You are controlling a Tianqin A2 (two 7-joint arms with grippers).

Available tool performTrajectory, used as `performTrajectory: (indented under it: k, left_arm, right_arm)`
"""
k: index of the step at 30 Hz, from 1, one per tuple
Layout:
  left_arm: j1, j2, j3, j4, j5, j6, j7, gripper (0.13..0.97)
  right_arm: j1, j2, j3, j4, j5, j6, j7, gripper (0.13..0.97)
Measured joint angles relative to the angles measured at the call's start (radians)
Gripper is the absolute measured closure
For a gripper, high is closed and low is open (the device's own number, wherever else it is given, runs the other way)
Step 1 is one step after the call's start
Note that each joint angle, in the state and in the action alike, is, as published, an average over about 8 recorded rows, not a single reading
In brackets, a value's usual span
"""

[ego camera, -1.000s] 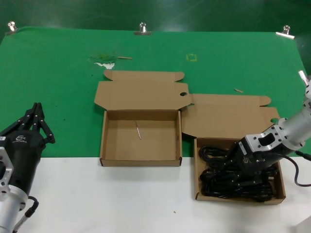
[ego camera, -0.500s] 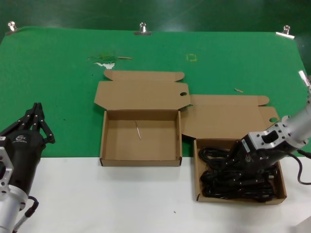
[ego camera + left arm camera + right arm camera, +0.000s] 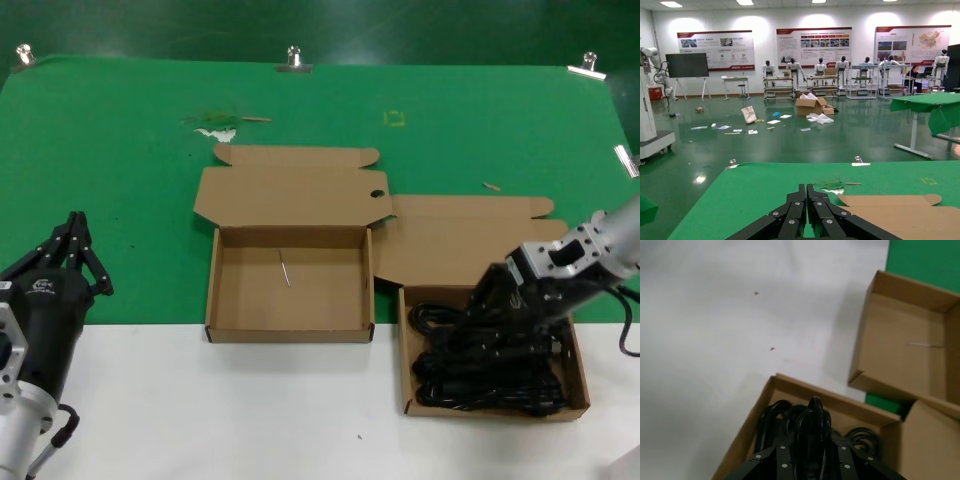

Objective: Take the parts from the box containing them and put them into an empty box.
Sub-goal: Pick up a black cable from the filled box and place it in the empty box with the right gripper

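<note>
Our right gripper's [image 3: 812, 440] fingers [image 3: 782, 460] are closed around a loop of black power cord [image 3: 812, 422], pinching it so that one bundle can come free of the pile. In the head view this gripper [image 3: 478, 322] sits low over the right-hand box [image 3: 405, 385], which holds the tangled cords [image 3: 480, 375] at the near right of the scene. We judge the grasp made and the lift just starting. The cords lie packed side by side across this box, so a neighbouring coil may snag and ride up with the one we hold.

The empty box [image 3: 215, 300] stands just to the left, its floor bare except for a thin pale sliver [image 3: 285, 268]; both lids are folded back flat on the far side, leaving the openings clear for a short sideways carry.

Our left gripper [image 3: 75, 250] waits at the near left edge, its fingers [image 3: 797, 212] pressed together, well apart from both boxes.
</note>
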Motion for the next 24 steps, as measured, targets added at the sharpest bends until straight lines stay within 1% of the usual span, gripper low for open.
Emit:
performTrajectory:
  k: [12,24]
  left_arm:
    - [0.0,0.0,0.0,0.0,0.0,0.0,0.0,0.946]
    - [0.0,0.0,0.0,0.0,0.0,0.0,0.0,0.946]
  right_arm:
    - [0.044,-0.02,0.054,0.0,0.053,0.004,0.002,0.834]
    - [0.041,-0.093,0.102,-0.007,0.099,0.068,-0.025,0.834]
